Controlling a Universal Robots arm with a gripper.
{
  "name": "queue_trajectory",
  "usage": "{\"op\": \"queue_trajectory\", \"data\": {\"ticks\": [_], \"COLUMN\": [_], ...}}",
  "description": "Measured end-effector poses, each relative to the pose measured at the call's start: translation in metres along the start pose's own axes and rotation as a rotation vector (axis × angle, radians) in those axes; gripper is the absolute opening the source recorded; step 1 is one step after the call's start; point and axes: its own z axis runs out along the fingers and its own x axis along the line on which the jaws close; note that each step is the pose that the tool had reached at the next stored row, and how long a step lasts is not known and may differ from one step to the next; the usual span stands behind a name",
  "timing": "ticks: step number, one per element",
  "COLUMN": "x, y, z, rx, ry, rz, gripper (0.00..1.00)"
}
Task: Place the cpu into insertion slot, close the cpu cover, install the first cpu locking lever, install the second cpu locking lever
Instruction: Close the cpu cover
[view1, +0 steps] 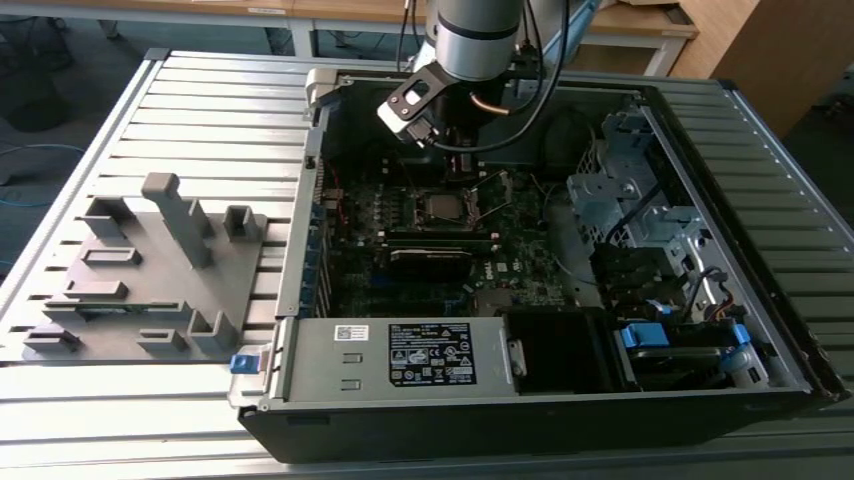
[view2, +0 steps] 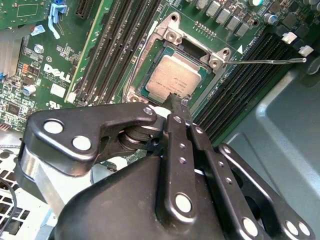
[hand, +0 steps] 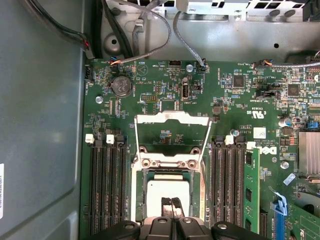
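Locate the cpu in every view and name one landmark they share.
Exterior view: cpu midway across the motherboard.
Second wrist view: cpu just beyond the pincer tips.
First wrist view: cpu flanked by the memory slots.
Shared landmark: those long black memory slots.

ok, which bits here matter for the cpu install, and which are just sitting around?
Job: cpu, seated in the insertion slot; cpu cover, flipped open; locking lever, swung out; end effector over the cpu.
Bystanders: memory slots, coin cell, grey fixture, power supply.
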Motion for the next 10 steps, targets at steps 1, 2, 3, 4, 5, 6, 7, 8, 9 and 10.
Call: {"op": "queue_trajectory", "data": {"ticks": [1, 2, 3, 4, 5, 6, 7, 8, 9, 10], "x": [0.0000, 0.0000, 0.0000, 0.0000, 0.0000, 0.0000, 0.0000, 0.0000, 0.0000, 0.0000], "y": [0.0000, 0.0000, 0.0000, 0.0000, 0.0000, 0.0000, 0.0000, 0.0000, 0.0000, 0.0000], "z": [0.0000, 0.0000, 0.0001, 0.0001, 0.0001, 0.0001, 0.0001, 0.0001, -0.0001, -0.0009], "rx": [0.0000, 0.0000, 0.0000, 0.0000, 0.0000, 0.0000, 0.0000, 0.0000, -0.0001, -0.0001], "ry": [0.0000, 0.0000, 0.0001, 0.0000, -0.0001, -0.0001, 0.0000, 0.0000, 0.0000, 0.0001], "rz": [0.000, 0.000, 0.000, 0.000, 0.000, 0.000, 0.000, 0.000, 0.000, 0.000], "gripper": [0.10, 0.10, 0.10, 0.10, 0.10, 0.10, 0.10, 0.10, 0.10, 0.10]}}
